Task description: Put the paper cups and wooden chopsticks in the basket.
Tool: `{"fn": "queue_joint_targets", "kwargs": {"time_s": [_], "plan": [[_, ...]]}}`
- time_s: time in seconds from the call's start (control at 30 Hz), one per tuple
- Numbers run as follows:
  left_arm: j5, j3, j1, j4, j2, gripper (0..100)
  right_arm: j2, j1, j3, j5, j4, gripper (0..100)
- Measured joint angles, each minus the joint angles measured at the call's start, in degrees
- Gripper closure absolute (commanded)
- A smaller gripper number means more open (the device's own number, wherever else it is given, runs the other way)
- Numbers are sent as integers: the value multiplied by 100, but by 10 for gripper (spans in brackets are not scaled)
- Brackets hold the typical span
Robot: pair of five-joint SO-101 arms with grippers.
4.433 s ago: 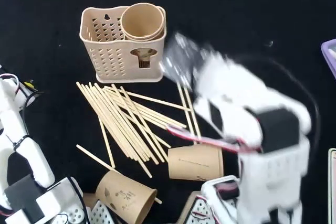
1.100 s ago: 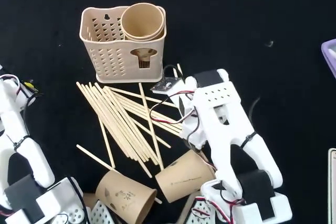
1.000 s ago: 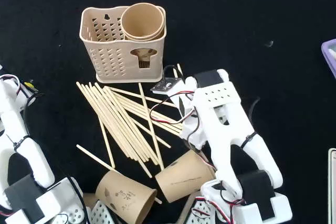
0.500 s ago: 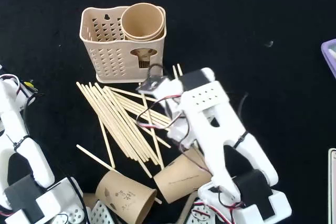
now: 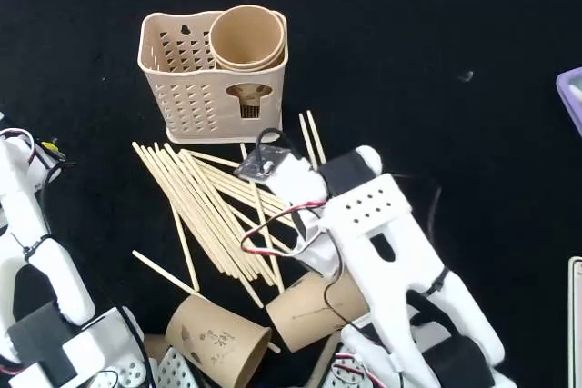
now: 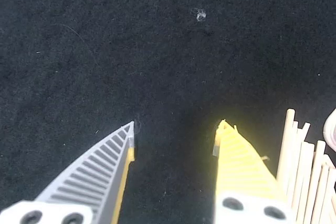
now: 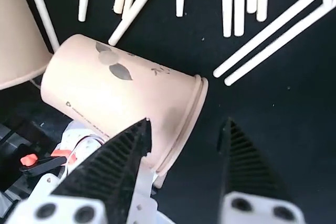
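Note:
The beige basket (image 5: 200, 88) stands at the back left with nested paper cups (image 5: 247, 38) in it. Wooden chopsticks (image 5: 214, 211) lie fanned out in front of it. Two more paper cups lie on their sides near the front, one (image 5: 314, 308) under my right arm and another (image 5: 218, 343) left of it. My right gripper (image 7: 186, 129) is open just above the lying cup (image 7: 121, 93), its rim below the gap between the fingers. My left gripper (image 6: 176, 127) is open over bare black cloth, with chopstick ends (image 6: 302, 161) beside it.
The black table (image 5: 473, 34) has free room at the back right. A purple object (image 5: 571, 88) sits at the right edge. Two separate chopsticks (image 5: 312, 136) lie right of the basket. My left arm (image 5: 41, 270) rests at the front left corner.
My right arm has swung left over the chopsticks and dropped toward the lying cup. That cup turned slightly since the earliest frame. The left arm has kept still.

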Motion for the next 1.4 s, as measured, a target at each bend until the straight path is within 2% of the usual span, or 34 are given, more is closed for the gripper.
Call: {"fn": "queue_joint_targets", "kwargs": {"time_s": [0.13, 0.3, 0.47, 0.87, 1.4], "plan": [[0, 0, 0, 0, 0, 759, 70, 193, 44, 0, 0, 797], [0, 0, 0, 0, 0, 759, 782, 343, 44, 360, 9, 957], [0, 0, 0, 0, 0, 759, 1477, 378, -255, 422, 9, 950], [0, 0, 0, 0, 0, 759, 1565, 378, -308, 431, 9, 988], [0, 0, 0, 0, 0, 759, -870, 396, -1363, 615, 9, 988]]}}
